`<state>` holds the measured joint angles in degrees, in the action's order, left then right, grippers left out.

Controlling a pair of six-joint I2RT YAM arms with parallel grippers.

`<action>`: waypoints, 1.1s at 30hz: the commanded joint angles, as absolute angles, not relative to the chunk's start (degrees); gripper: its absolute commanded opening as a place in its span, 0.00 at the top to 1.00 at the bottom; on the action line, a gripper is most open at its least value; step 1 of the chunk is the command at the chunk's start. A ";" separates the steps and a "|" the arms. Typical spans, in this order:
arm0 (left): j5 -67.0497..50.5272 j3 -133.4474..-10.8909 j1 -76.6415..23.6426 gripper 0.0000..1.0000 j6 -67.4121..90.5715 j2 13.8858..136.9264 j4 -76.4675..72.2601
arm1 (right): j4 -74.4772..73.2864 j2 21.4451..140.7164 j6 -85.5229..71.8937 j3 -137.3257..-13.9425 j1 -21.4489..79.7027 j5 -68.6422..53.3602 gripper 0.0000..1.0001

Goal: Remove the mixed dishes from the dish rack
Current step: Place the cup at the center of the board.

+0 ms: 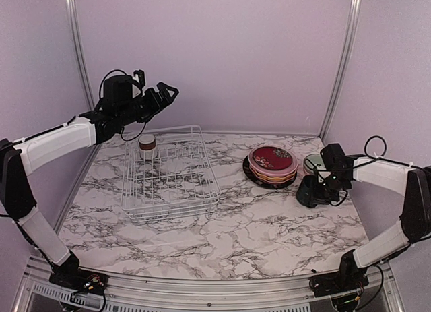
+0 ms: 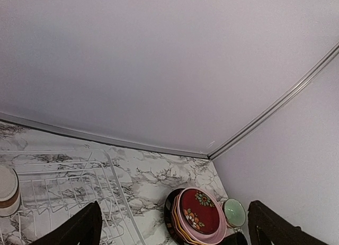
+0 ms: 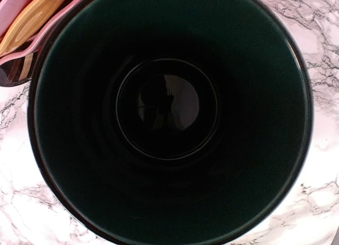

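- The white wire-grid dish rack [image 1: 170, 184] sits on the white-and-grey marbled surface [image 1: 256, 238], left of centre. Its upright dividers hold no plates.
- A white cup with a brown band [image 1: 147, 147] stands upright in the rack's far left corner and is the only dish inside it.
- A stack of round plates [image 1: 269, 176] rests on the surface to the right of the rack, well apart from it. A black plate is at the bottom and a red floral plate [image 1: 272, 156] on top, with a pink rim showing just under it.
- A pale green bowl [image 1: 315, 162] sits just right of the stack, near the right wall.
- A dark green mug [image 1: 308, 192] stands upright on the surface, nearer than the bowl and just beside the stack. The right wrist view looks straight down into its empty inside.
- The left hand [image 1: 168, 91] is raised above the rack's far left corner, over the cup, with its fingers spread wide and nothing between them.
- The right hand [image 1: 320, 182] is down at the mug's rim. Its fingers merge with the dark mug, so it cannot be told whether they pinch it.
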<state>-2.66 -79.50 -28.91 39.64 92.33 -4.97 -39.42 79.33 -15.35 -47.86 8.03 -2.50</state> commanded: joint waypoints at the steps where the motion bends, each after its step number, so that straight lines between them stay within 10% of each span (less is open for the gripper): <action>1: -0.50 -80.33 -27.94 0.01 39.30 93.71 -0.57 | -36.80 79.42 -14.11 -48.92 9.30 -1.89 1.00; 22: 5.32 -83.35 -22.56 0.01 38.99 97.83 12.38 | -37.97 82.71 -13.71 -51.00 13.86 -0.54 1.00; 33: 7.16 -90.44 -19.47 0.01 35.89 104.10 20.99 | -44.17 80.90 -14.63 -54.70 13.82 2.65 0.72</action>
